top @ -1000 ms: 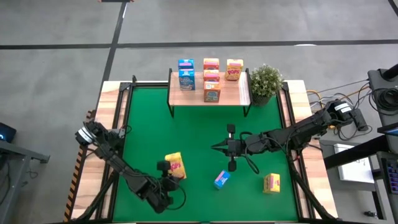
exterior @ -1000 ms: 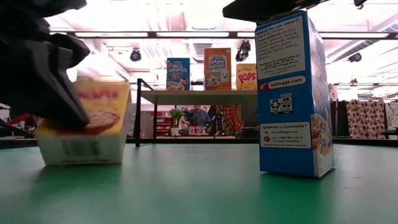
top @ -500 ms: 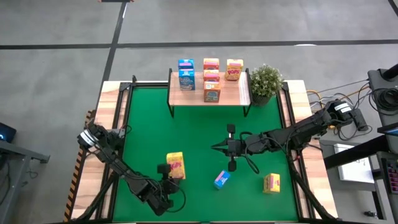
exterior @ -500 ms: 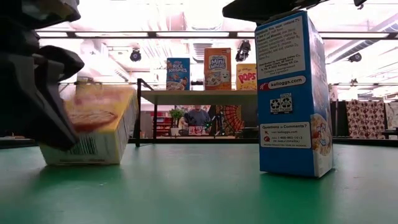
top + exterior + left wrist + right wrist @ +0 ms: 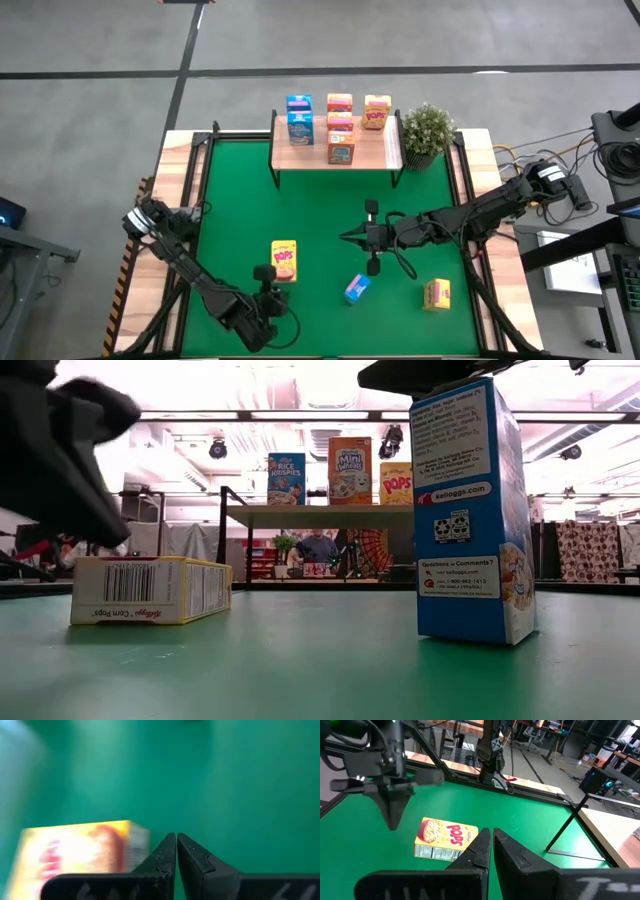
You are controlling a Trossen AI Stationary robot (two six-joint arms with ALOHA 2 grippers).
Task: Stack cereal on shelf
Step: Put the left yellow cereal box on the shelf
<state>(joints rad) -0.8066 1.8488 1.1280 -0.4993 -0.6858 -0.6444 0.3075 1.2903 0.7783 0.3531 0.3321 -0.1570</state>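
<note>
**A:** Where are the cereal boxes?

**B:** Six stand on the shelf at the far side of the green tabletop: two blue boxes toward the left arm's side, two orange-red boxes in the middle with another box in front of them, and a yellow Pops box toward the potted plant, which sits just beside the shelf's end.

**A:** And on the mat?

**B:** Three. A yellow Corn Pops box lies flat on its back, printed front up, near the left arm. A blue box stands upright near the middle of the front edge. Another yellow box sits toward the right arm's side, well apart from the others.

**A:** The left tool?

**B:** The left tool hovers just beside the flat Corn Pops box, its fingers pressed together and gripping nothing.

**A:** The right one?

**B:** The right tool hangs over the middle of the mat, fingers likewise together, empty, pointing toward the flat yellow box.
</note>
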